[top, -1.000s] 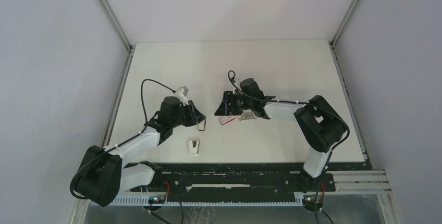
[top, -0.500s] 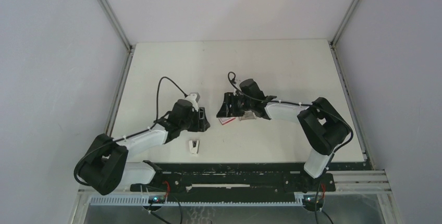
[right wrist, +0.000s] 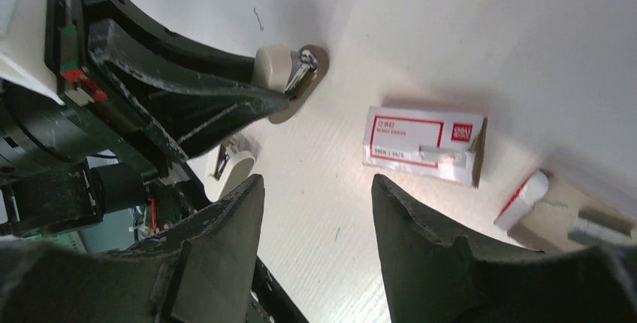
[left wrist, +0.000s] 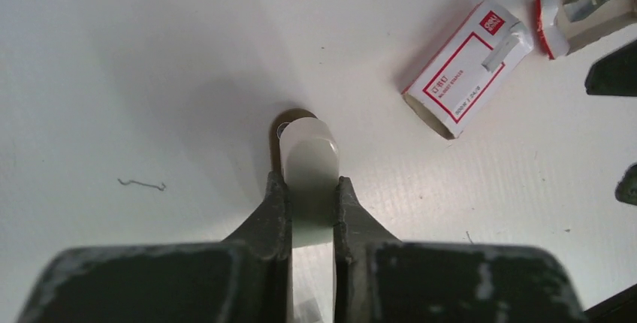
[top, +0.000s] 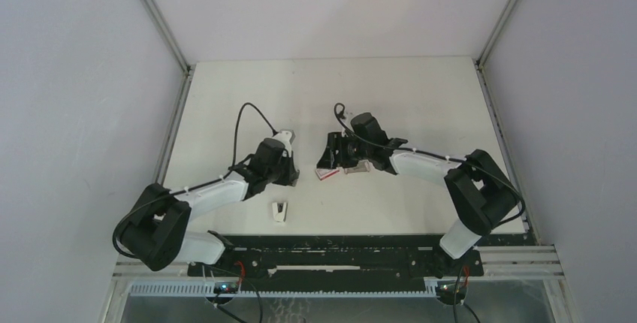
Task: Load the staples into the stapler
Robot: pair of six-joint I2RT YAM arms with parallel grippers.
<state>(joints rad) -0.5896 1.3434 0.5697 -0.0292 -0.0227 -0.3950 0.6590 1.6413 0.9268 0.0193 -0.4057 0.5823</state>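
Observation:
My left gripper (left wrist: pixel 308 184) is shut on the stapler's beige part (left wrist: pixel 308 150) and holds its tip down at the table; from the right wrist a metal piece shows on that part (right wrist: pixel 293 67). A white stapler piece (top: pixel 279 211) lies loose near the front edge and also shows in the right wrist view (right wrist: pixel 233 165). A short silvery strip of staples (left wrist: pixel 505 45) lies on top of the red-and-white box sleeve (left wrist: pixel 462 75). My right gripper (right wrist: pixel 317 184) is open and empty, hovering close to the sleeve (right wrist: pixel 421 143).
The box's open inner tray (left wrist: pixel 582 11) with grey staples in it lies right of the sleeve, under my right gripper's body (top: pixel 354 167). A bent loose staple (left wrist: pixel 143 184) lies left of my left gripper. Grey walls close in the table.
My left gripper has come down and shut on the beige part, close to the sleeve. My right gripper has shifted slightly right and stays open.

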